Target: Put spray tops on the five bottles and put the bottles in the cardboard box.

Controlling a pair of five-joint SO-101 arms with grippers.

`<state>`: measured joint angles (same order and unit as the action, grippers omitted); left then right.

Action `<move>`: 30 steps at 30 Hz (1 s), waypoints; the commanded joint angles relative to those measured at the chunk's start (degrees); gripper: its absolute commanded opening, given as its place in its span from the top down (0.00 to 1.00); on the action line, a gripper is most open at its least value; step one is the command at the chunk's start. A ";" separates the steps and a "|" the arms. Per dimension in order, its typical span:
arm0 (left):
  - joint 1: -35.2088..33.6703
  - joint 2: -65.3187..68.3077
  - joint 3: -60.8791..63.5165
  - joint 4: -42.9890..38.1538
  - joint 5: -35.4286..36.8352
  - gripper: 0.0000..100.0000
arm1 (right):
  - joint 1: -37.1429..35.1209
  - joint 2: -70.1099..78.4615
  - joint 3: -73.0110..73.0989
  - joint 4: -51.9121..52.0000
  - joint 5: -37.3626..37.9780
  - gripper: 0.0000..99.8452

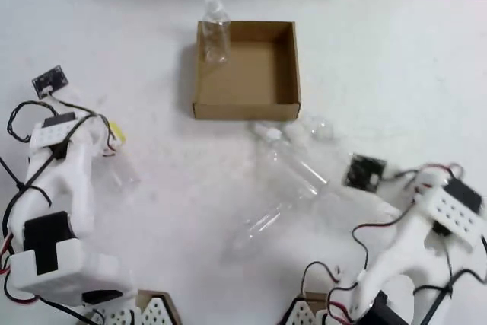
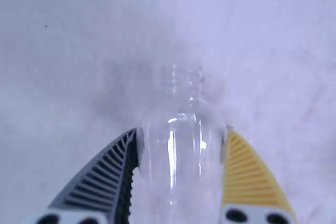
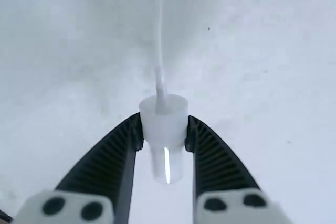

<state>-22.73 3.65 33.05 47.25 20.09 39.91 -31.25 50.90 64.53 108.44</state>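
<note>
High view, left to right. Logging the left arm (image 1: pixel 53 188) at the left side of the bench (image 1: pixel 152 211), with a small black board (image 1: pixel 49 79) and its wires just beyond.

Holding a clear bottle (image 2: pixel 184 103) in the left tool (image 2: pixel 181 135), fingers narrowed against both sides of the body. Showing a bare threaded neck with no spray top fitted.

Noting the cardboard box (image 1: pixel 285 74) at the middle of the far side, its floor mostly bare. Counting one capped bottle (image 1: pixel 215 32) at the far left corner of the box. Not being able to tell whether inside the wall or leaning just against it.

Listing a heap of clear bottles (image 1: pixel 293 173) lying on their sides just nearer than the box, touching and overlapping, exact count unclear. Listing loose spray tops (image 1: pixel 268 132) at the box end of the heap.

Noting a second black board (image 1: pixel 365 171) beside the heap, then the right arm (image 1: pixel 415 241).

Pinching a spray top (image 3: pixel 164 109) in the right tool (image 3: pixel 163 124), fingers narrow on its collar. Trailing a thin dip tube (image 3: pixel 159 51) outward over the bench.

Judging progress: early, with at most one bottle of five finished. Leaving to do:
- mating the held top to the held bottle
- capping the heap
- boxing everything

Flagging obstacles:
- the two tools sitting well apart
- the heap lying between the arms and in front of the box, likely rolling if nudged
</note>
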 commanded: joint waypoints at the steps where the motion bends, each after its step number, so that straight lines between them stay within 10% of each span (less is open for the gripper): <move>1: 0.31 -2.86 -0.09 -1.05 -0.70 0.98 | 4.88 -1.71 2.90 -7.87 3.16 0.98; 12: 0.31 -2.86 0.18 -1.05 -0.70 0.98 | 5.58 -1.71 7.65 -20.97 -5.54 0.73; 21: 0.31 -2.95 0.26 -1.05 -0.70 0.98 | 10.51 -1.71 1.41 -22.02 -36.40 1.00; 30: 0.31 -2.95 0.18 -1.05 -0.70 0.98 | 20.62 -1.71 1.67 -10.59 -53.45 0.98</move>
<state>-22.73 3.65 33.05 47.25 20.09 58.46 -31.96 55.12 50.46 59.56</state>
